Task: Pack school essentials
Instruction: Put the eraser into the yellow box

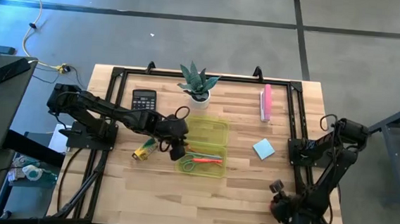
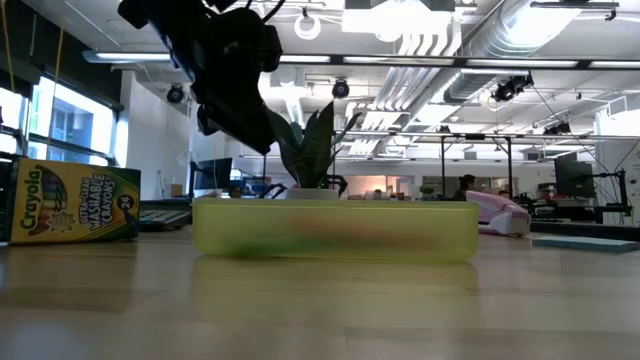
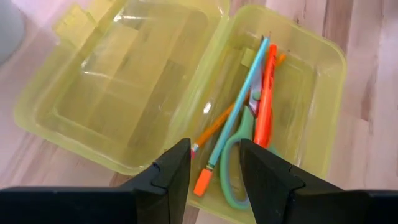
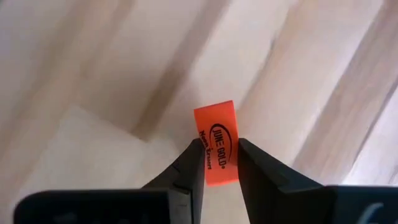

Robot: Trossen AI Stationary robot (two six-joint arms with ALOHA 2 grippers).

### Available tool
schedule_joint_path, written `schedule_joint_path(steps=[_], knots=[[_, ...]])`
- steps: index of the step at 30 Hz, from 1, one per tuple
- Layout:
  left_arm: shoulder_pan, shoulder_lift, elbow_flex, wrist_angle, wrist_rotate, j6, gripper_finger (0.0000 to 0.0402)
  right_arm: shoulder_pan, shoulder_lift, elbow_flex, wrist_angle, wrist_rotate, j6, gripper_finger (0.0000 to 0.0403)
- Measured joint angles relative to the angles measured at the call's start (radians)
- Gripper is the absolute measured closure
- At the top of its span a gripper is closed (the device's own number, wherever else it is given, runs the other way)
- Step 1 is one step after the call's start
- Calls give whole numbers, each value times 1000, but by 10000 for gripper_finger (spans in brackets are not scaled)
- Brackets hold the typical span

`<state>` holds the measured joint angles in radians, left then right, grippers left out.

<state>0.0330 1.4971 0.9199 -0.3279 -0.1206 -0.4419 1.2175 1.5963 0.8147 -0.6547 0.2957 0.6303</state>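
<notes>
Translucent yellow-green plastic case (image 1: 205,146), lid open, holding green-handled scissors (image 3: 239,167) and pens; left gripper (image 3: 214,171) hovers spread above it, while right gripper (image 4: 219,163) pinches a small orange-red eraser (image 4: 217,142) near the table's front-right corner, presumably for packing.

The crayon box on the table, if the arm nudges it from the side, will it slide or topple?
The crayon box looks like thin cardboard, so probably light. In the low view it stands on a long edge, wider than tall, so a low push likely slides it on the smooth wooden table; a high push might tip it flat.
</notes>
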Motion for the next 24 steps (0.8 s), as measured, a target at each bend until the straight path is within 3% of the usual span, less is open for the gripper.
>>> schedule_joint_path(steps=[7, 14, 20, 24], knots=[[0, 0, 0, 96, -17, 74, 275, -95, -1, 31, 16, 271, -10, 331], [0, 0, 0, 146, -26, 159, 275, -280, -3, 86, 37, 565, -47, 331], [-2, 0, 0, 144, -26, 177, 275, -461, -4, 156, 148, 587, -200, 331], [-2, 0, 0, 130, -26, 199, 275, -571, -5, 203, 209, 497, -252, 331]])
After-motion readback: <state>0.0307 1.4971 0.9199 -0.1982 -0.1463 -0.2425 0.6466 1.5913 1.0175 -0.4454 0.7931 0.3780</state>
